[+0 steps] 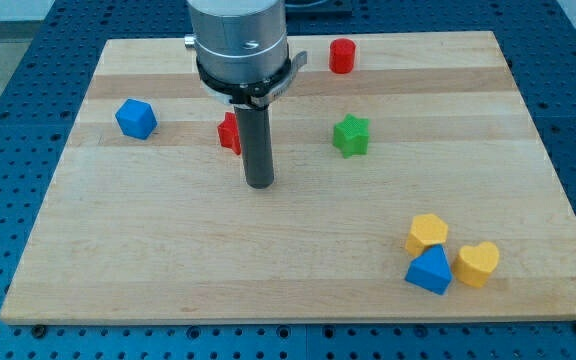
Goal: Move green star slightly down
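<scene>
The green star lies on the wooden board, right of centre in the upper half. My tip rests on the board to the star's left and a little lower, well apart from it. A red block sits just left of the rod, partly hidden behind it; its shape is not clear.
A red cylinder stands near the view's top. A blue block lies at the left. At the lower right a yellow hexagon block, a blue triangle block and a yellow heart cluster together.
</scene>
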Available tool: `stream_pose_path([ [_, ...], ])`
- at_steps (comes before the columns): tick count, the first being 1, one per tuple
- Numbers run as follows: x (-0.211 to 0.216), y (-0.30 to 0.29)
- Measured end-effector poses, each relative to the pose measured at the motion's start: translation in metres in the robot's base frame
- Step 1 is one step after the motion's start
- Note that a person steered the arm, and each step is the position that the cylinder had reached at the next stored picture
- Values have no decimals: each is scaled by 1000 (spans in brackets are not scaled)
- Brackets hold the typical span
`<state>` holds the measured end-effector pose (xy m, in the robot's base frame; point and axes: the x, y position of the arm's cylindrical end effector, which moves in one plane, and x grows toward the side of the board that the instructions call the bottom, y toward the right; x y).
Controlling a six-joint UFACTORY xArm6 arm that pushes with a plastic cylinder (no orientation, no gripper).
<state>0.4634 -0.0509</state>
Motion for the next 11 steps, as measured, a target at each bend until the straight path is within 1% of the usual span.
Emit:
stream_pose_path([
  [1,-31,0],
  [2,-72,12],
  [3,-105,56],
  [4,-109,63],
  [5,-103,73],
  [6,-100,100],
  [7,-100,100],
  [9,-80,108],
  [11,-55,152],
])
